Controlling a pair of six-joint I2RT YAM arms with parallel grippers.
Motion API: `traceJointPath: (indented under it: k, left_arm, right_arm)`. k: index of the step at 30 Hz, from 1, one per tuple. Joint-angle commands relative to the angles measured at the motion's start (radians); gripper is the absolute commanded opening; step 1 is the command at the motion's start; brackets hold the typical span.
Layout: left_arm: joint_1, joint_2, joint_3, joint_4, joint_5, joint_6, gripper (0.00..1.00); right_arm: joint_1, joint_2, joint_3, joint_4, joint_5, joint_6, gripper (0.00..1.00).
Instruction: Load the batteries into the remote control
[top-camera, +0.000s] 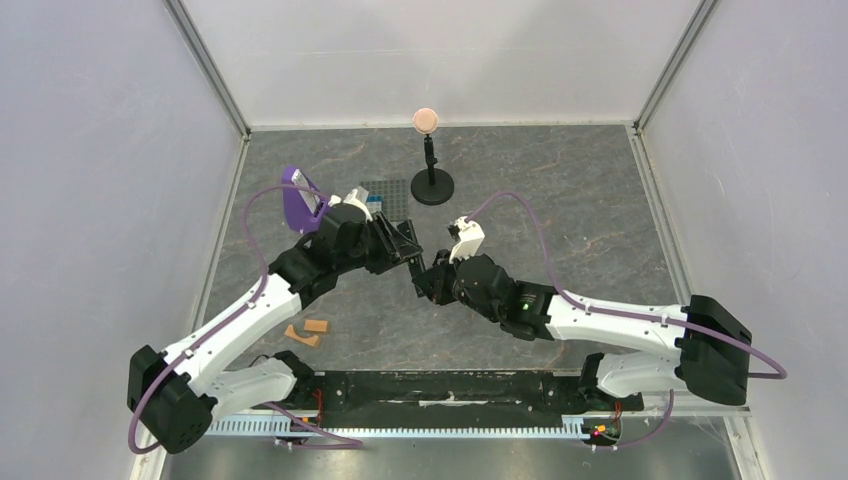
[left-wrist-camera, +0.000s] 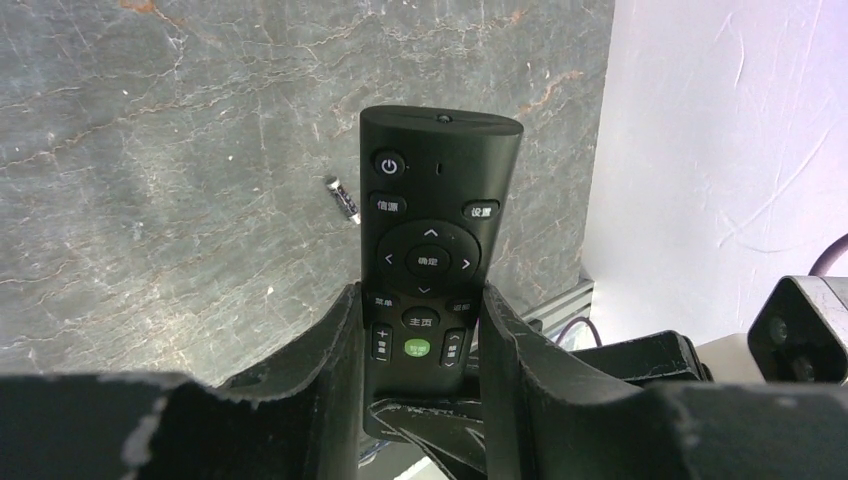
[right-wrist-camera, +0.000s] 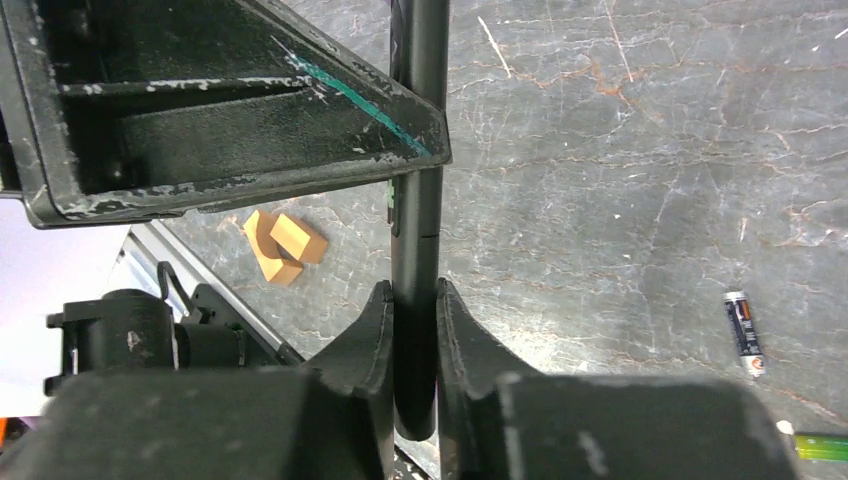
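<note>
The remote control (left-wrist-camera: 432, 215) is a slim black bar held up off the table, button face towards the left wrist camera. My left gripper (left-wrist-camera: 420, 295) is shut on its lower half, one finger on each long edge. In the right wrist view the remote control (right-wrist-camera: 416, 215) shows edge-on, and my right gripper (right-wrist-camera: 414, 290) is shut on its end, pressing front and back. The two grippers meet mid-table (top-camera: 420, 268). A dark battery with a light tip (right-wrist-camera: 743, 333) lies on the table, and a green battery (right-wrist-camera: 820, 446) lies at the frame's lower right corner. The dark battery (left-wrist-camera: 342, 198) also shows beyond the remote.
Orange-tan blocks (top-camera: 308, 331) lie near the left arm's base. A grey studded baseplate (top-camera: 390, 196) and a black stand with a pink ball (top-camera: 431, 180) are at the back. A purple holder (top-camera: 300, 200) sits by the left wrist. White walls enclose the table.
</note>
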Motion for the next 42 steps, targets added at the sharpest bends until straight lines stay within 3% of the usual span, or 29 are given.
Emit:
traceJointPath:
  k: [1, 8, 10, 18, 31, 39, 42]
  left_arm:
    - [-0.006, -0.031, -0.001, 0.021, 0.022, -0.029, 0.17]
    - [-0.006, -0.049, 0.028, -0.024, -0.004, -0.009, 0.68]
    - [-0.006, -0.049, 0.066, -0.067, -0.041, 0.026, 0.72]
    - [-0.006, 0.016, 0.161, -0.186, -0.098, 0.102, 0.7]
    - [-0.006, 0.051, 0.128, -0.195, -0.125, 0.004, 0.58]
    - [-0.007, 0.096, 0.125, -0.192, -0.124, -0.013, 0.54]
    - [-0.006, 0.11, 0.135, -0.189, -0.12, -0.014, 0.42]
  right_arm:
    - [0.007, 0.008, 0.04, 0.057, -0.002, -0.019, 0.01]
    - [0.01, 0.003, 0.043, 0.056, 0.002, -0.116, 0.0]
    - [0.017, -0.002, 0.046, 0.038, 0.026, -0.188, 0.0]
    - [0.116, 0.03, 0.084, -0.021, 0.299, -0.424, 0.0]
    - [0.245, 0.141, 0.106, 0.084, 0.671, -0.711, 0.0]
    - [0.314, 0.209, 0.107, 0.242, 0.792, -0.951, 0.0]
    - [0.323, 0.228, 0.111, 0.273, 0.808, -0.983, 0.0]
